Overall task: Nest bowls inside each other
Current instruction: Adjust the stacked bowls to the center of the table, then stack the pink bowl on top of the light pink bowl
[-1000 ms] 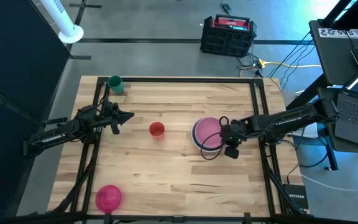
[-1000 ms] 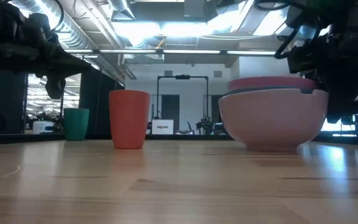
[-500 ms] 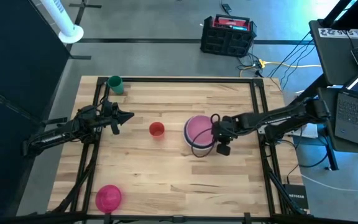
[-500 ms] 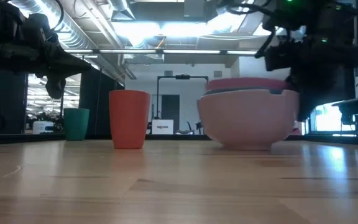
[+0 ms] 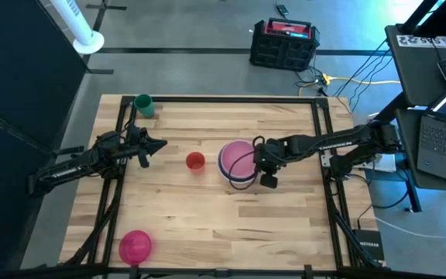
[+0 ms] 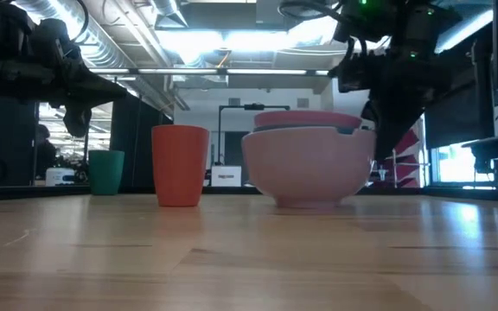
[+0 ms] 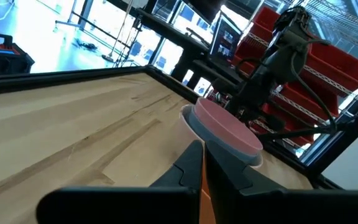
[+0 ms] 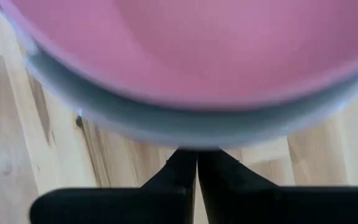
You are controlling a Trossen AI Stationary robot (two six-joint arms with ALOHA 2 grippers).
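A stack of nested bowls (image 5: 237,161), pale pink on top with a teal rim below and a pale outer bowl, stands on its base at mid-table (image 6: 309,164). My right gripper (image 5: 259,160) is shut at the stack's right side, pointing steeply down. A magenta bowl (image 5: 135,246) sits alone at the near left corner. My left gripper (image 5: 161,144) waits shut and level above the table's left part, and its view shows the stack (image 7: 225,124) ahead of it. My right gripper meets the stack's outer wall just under the rim (image 8: 197,140) on the side facing the table's right edge. The shut fingertips (image 8: 191,163) lean against it, coming from above and slanting down. The stack stays upright with its base on the table.
A small red cup (image 5: 195,161) stands just left of the stack (image 6: 180,164). A small green cup (image 5: 143,104) sits at the far left corner. A black frame (image 5: 316,124) edges the table's sides. Bare wood lies along the near half.
My right gripper has gone toward the table's left edge with its fingers shut, pushing the stack of bowls. The stack has slid along the table toward the red cup, staying upright.
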